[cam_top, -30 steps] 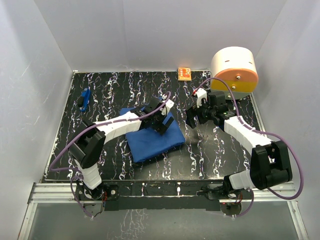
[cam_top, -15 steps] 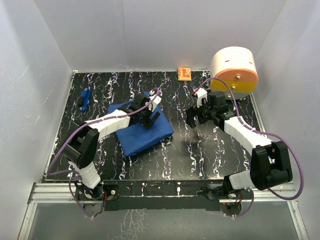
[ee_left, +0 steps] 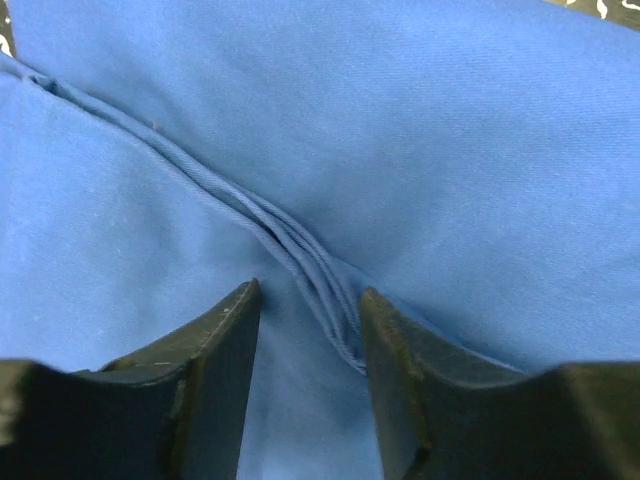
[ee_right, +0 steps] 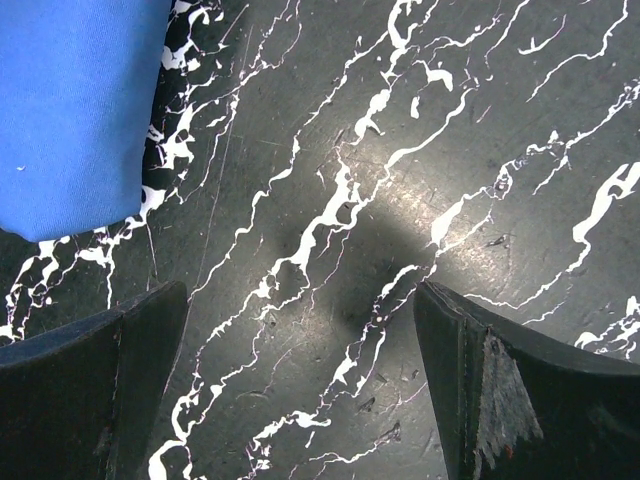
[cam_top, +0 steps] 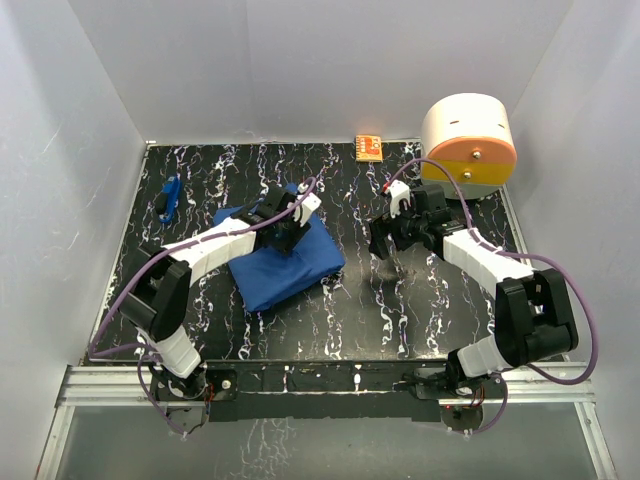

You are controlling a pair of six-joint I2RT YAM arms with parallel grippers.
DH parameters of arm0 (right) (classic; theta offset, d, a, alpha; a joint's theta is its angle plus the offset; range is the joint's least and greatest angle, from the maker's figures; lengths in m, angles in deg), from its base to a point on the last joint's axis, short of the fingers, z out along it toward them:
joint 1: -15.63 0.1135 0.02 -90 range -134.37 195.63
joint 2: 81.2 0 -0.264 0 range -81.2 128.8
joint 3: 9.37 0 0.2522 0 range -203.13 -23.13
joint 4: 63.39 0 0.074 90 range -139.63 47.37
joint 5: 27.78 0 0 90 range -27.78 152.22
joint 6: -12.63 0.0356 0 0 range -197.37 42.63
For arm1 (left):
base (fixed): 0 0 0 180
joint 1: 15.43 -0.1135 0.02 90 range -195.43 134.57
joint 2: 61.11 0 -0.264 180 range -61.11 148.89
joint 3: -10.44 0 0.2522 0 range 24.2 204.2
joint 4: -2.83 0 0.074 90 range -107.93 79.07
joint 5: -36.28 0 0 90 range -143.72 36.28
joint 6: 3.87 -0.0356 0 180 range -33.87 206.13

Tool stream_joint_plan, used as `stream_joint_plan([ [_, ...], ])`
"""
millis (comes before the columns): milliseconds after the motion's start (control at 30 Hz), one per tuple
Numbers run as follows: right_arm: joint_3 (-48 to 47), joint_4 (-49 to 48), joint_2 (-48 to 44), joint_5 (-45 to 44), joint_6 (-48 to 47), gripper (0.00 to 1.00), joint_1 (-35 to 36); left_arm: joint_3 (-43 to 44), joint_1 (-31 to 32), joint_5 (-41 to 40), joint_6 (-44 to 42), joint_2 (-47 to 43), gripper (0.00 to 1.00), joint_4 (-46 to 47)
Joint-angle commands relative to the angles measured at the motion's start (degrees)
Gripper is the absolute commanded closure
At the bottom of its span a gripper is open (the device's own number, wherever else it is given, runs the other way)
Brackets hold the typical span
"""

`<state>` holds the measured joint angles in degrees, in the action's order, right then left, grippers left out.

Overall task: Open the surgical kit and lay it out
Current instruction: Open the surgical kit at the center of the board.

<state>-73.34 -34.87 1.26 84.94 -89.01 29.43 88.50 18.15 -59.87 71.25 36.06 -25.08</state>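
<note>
The surgical kit [cam_top: 300, 268] is a folded royal-blue cloth bundle lying left of the middle of the black marbled table; whatever it holds is hidden by the wrap. My left gripper [cam_top: 286, 236] presses down onto its far part. In the left wrist view the jaws [ee_left: 310, 322] stand partly closed astride a raised fold of the cloth [ee_left: 300, 250], which touches the right finger only. My right gripper [cam_top: 385, 244] hovers wide open over bare table to the right of the kit. The kit's blue corner [ee_right: 70, 110] shows at the upper left of the right wrist view, with nothing between those fingers [ee_right: 300, 335].
A big cream-and-orange cylinder [cam_top: 468, 140] stands at the back right corner. A small orange box [cam_top: 368, 148] lies at the back edge. A small blue object [cam_top: 170, 198] lies near the left wall. White walls enclose the table.
My left arm has swung left and back, and the kit has slid left with it. Its jaws have narrowed over a cloth fold. The right gripper has barely shifted.
</note>
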Motion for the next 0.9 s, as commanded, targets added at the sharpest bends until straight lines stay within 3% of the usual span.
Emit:
stream_joint_plan([
  [0, -2.9, -2.5, -0.1, 1.2, 0.6, 0.04, 0.4, 1.6, -0.7, -1.2, -0.9, -3.4, 0.65, -7.7],
  [200, -2.2, -2.5, -1.1, 1.2, 0.2, 0.03, 0.4, 3.3, -0.7, -0.6, -0.5, -5.3, 1.00, -8.9],
  [500, -5.8, -2.7, 1.2, 1.3, 0.6, 0.02, 1.4, 4.5, -4.2, -1.1, -0.8, -13.2, 1.00, -11.3],
  [733, -8.3, -4.4, 3.3, 1.9, 0.8, 0.02, 3.4, 2.8, -18.0, 4.9, -1.2, -24.1, 1.00, -15.4],
  [867, -10.2, -5.4, 5.4, 2.4, 1.2, 0.02, 5.2, 0.6, -24.2, -0.5, -3.9, -30.9, 1.00, -21.4],
])
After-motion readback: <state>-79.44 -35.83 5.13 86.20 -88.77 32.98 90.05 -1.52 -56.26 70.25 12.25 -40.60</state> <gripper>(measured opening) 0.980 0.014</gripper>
